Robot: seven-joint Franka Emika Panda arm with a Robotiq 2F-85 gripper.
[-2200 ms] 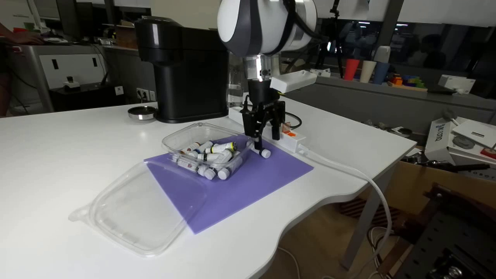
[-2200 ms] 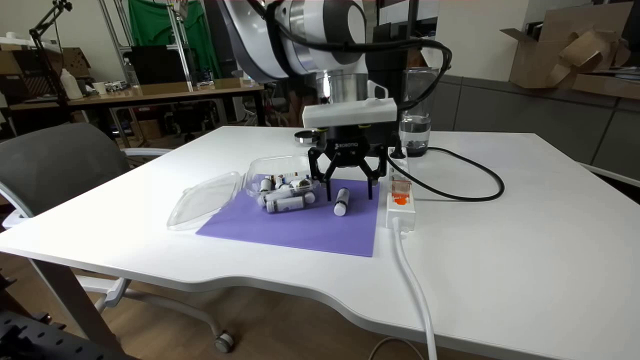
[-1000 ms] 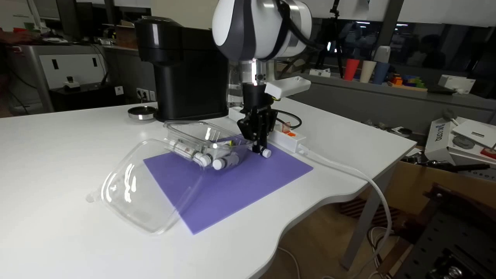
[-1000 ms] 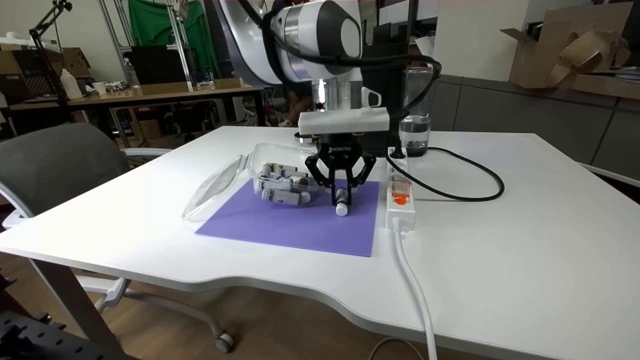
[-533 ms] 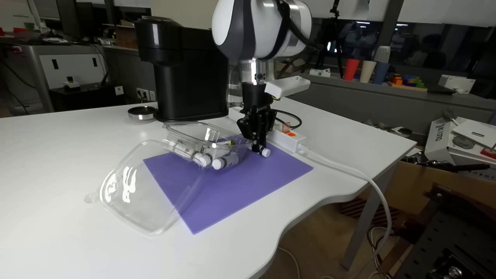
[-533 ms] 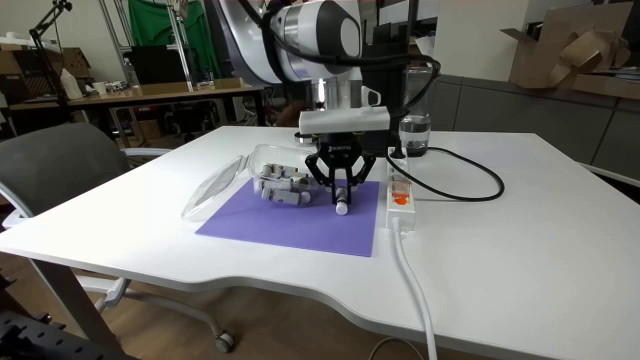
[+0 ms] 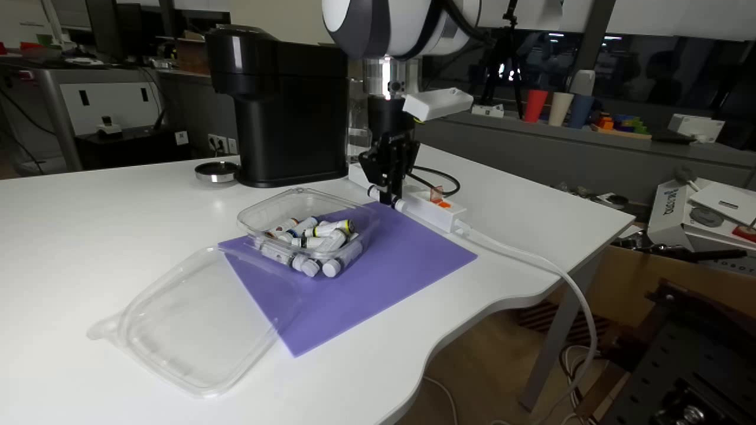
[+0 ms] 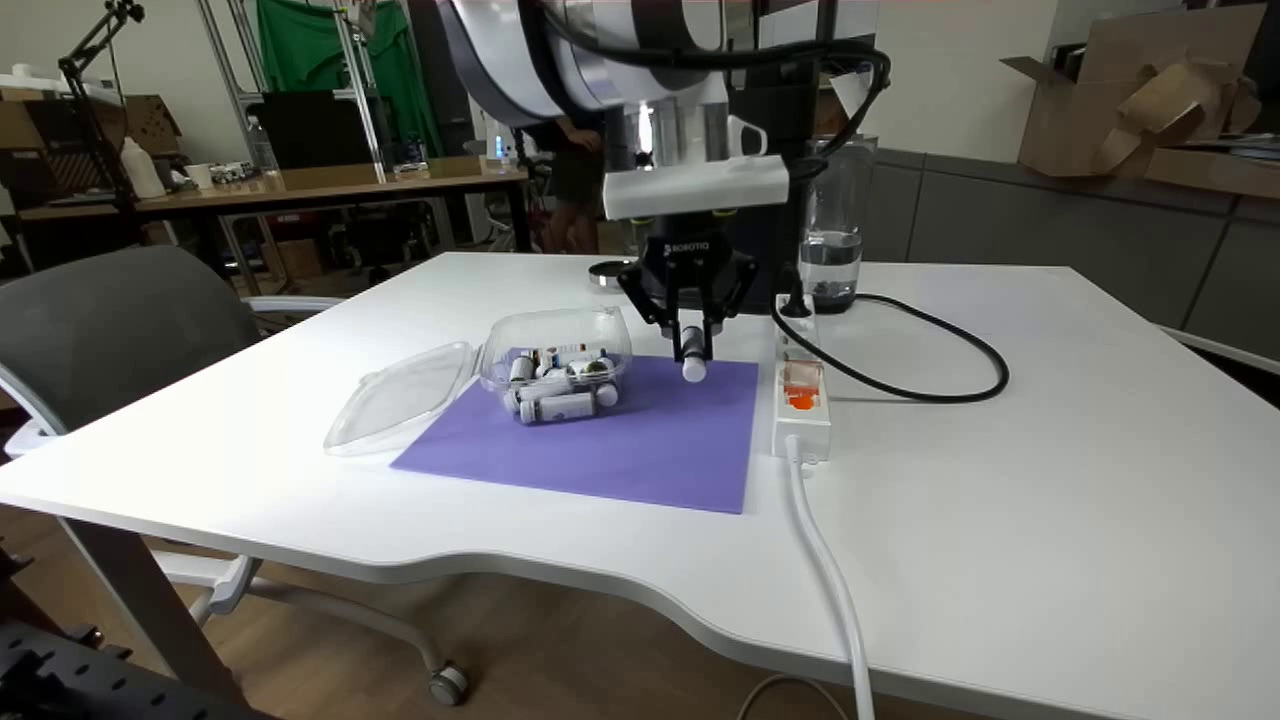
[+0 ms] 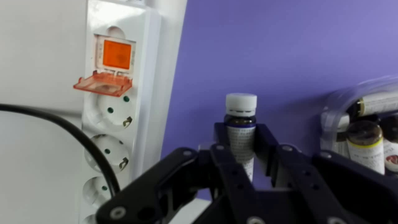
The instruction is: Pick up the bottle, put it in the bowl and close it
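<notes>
Holding the bottle (image 9: 241,136) clamped in my gripper (image 8: 692,347). I note the uncovered bowl (image 8: 553,328) beside the jaws.

Smooth plastic bowl (image 8: 555,328), paper-labelled bottle (image 9: 241,137)

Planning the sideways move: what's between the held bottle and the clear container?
In the wrist view: one of the fingers against the bottle, then just purple sheet up to the clear container.
</notes>
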